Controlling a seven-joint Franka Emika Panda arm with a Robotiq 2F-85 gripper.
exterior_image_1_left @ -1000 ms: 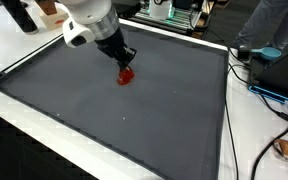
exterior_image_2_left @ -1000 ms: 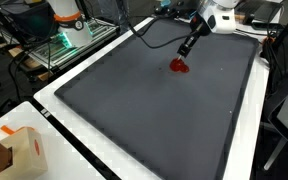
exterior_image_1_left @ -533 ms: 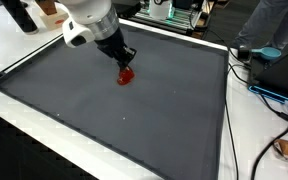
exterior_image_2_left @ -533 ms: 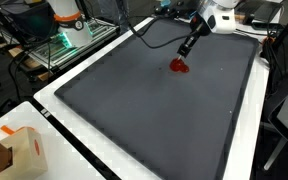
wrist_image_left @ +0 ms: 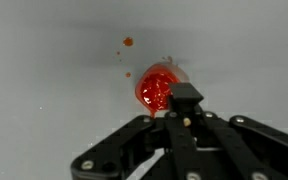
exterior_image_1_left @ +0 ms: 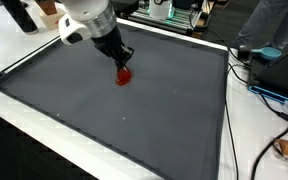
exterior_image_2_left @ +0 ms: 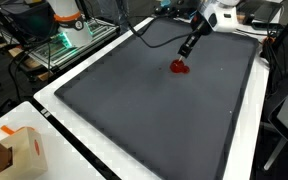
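Your gripper, fingers closed on a thin tool, covers the lower right edge of the glossy, rounded red blob. The blob lies at the gripper's 11 o'clock on the matte dark mat. Blurry red specks dot the mat beyond it.

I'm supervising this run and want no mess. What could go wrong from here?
1. The tool sits right at the red blob; a sideways slip would likely smear it across the dark mat.
2. Red specks lie beside the blob, so more spatter seems possible.
3. Red may stick to the tool's tip and get carried elsewhere.
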